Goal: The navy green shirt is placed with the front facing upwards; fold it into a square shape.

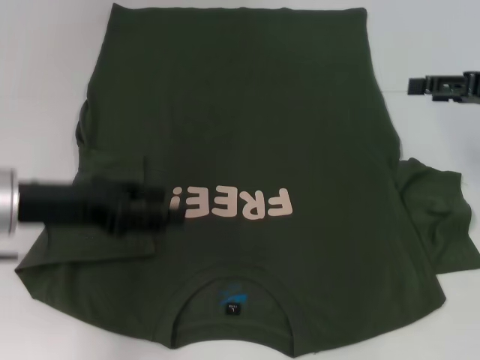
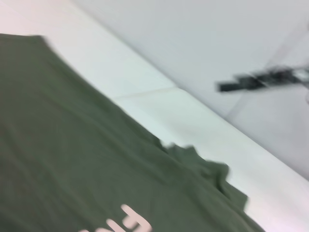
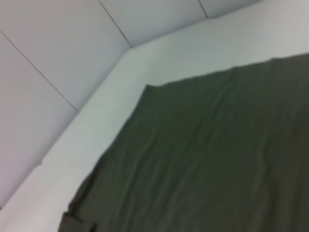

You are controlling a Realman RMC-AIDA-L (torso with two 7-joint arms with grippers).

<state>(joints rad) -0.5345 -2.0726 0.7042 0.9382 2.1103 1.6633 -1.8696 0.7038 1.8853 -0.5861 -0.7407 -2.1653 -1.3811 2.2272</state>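
The navy green shirt [image 1: 247, 142] lies face-up on the desk [image 1: 45, 90], collar nearest me. My left tool [image 1: 169, 206] is over its folded-in sleeve beside the lettering, empty, whether open or closed indiscernible; my right tool [image 1: 420, 85] waits beyond its far sleeve, likewise.

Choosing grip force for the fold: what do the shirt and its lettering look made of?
The navy green shirt looks like soft matte knit, probably cotton: it lies limp with fine wrinkles. The FREE! lettering looks like a flat, pale pink print.
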